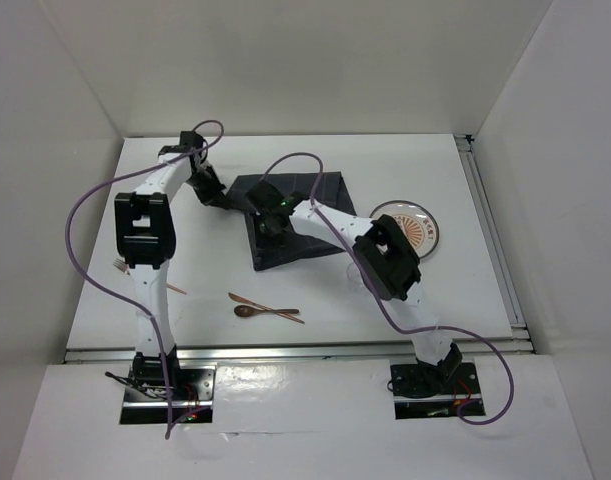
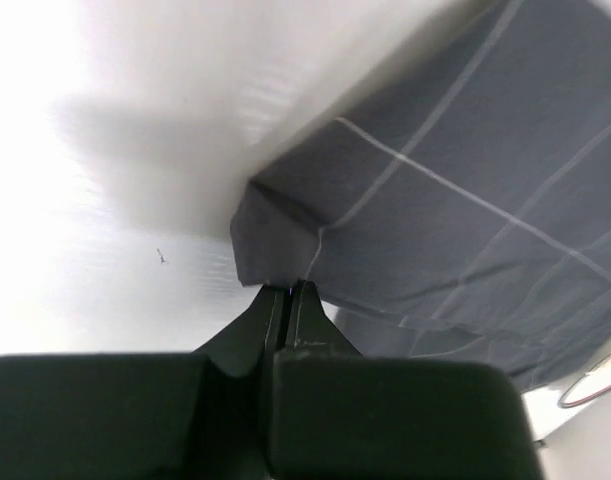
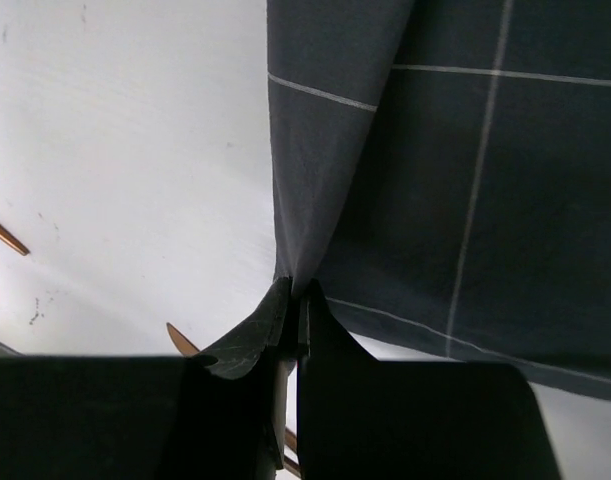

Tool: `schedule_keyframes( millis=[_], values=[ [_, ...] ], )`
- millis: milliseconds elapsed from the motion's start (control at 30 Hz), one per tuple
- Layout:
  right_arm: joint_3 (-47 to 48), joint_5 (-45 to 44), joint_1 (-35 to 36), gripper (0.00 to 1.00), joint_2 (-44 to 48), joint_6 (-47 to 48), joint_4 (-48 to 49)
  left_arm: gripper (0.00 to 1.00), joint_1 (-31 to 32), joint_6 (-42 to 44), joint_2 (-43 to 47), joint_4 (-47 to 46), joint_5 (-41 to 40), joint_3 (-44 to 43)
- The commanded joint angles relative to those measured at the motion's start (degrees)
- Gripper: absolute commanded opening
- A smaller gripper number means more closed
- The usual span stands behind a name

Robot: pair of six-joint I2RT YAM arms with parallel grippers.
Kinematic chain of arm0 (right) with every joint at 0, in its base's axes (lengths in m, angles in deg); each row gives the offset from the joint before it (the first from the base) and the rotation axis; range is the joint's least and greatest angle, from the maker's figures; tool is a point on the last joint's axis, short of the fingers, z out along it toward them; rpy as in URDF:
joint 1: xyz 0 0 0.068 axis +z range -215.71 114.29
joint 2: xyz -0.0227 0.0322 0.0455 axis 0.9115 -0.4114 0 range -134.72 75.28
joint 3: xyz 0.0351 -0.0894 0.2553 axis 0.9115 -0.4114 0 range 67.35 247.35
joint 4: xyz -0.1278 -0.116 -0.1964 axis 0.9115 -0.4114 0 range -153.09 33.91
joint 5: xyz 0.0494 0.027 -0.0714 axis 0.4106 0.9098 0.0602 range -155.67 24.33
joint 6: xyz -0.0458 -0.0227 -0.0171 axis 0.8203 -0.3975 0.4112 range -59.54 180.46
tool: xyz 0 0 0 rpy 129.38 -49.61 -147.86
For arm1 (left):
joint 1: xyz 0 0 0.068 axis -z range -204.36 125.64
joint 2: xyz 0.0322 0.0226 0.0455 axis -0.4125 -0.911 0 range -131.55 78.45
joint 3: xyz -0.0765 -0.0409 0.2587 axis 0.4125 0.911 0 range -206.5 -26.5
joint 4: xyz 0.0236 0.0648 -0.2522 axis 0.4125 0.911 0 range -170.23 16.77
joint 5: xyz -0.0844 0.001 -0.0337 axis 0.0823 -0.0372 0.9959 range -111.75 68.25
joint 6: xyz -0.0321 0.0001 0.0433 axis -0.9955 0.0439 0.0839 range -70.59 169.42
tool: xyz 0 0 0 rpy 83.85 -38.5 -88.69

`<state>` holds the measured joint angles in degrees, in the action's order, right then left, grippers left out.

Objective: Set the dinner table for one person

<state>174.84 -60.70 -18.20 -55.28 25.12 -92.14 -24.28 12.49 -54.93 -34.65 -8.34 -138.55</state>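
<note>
White and matte, the dinner table point(image 1: 215, 262) lies beneath both arms. It spreads out on every side of the two grippers and is edged by silver rails at its right and near sides. A dark grey checked cloth point(image 1: 320, 190) sits rumpled around the table's middle. The left gripper point(image 2: 288, 291), reaching in from the far left, has its jaws pressed together on a folded corner of the cloth, with bare tabletop showing bright just to its left. The right gripper point(image 3: 296, 292) is clamped on the cloth's near-left edge, a bunched pleat of fabric rising from its fingertips, and white tabletop fills its wrist view on the left. Whether the pinched parts are lifted clear of the table cannot be told. To the right of the cloth, partly hidden by the right arm, a round plate point(image 1: 415, 228) with an orange pattern rests on the table. A wooden spoon point(image 1: 247, 311) lies near the front edge, well apart from both grippers.
</note>
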Motion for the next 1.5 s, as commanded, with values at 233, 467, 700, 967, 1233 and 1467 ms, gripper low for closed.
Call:
schedule_keyframes(
  millis=[233, 467, 700, 967, 1233, 1467],
  values=[
    [-4.0, -5.9, -6.6, 0.00, 14.8, 6.2, -5.3, 0.00, -6.2, 0.7, 7.8, 3.5, 4.7, -10.2],
    [1.9, -7.0, -13.0, 0.00, 19.1, 12.9, -6.5, 0.00, -9.0, -1.2, 15.2, 2.8, 9.5, -13.1],
    [-5.2, -5.5, -13.0, 0.00, 20.7, 12.2, -5.9, 0.00, -3.8, 7.0, 18.6, 3.5, 5.9, 1.7],
    [-12.6, -4.4, -13.0, 0.00, 23.9, 11.1, -3.4, 0.69, 2.8, 9.9, 25.3, -4.4, 2.6, 23.4],
    [-12.0, -3.9, -13.5, 0.00, 23.3, 11.1, -3.9, 0.90, 8.9, 11.7, 28.9, -7.8, -8.8, 30.0],
    [-11.0, -3.9, -13.5, 0.00, 22.8, 11.1, -4.6, 0.84, 9.4, 10.6, 24.3, -18.2, -8.7, 29.5]
  ],
)
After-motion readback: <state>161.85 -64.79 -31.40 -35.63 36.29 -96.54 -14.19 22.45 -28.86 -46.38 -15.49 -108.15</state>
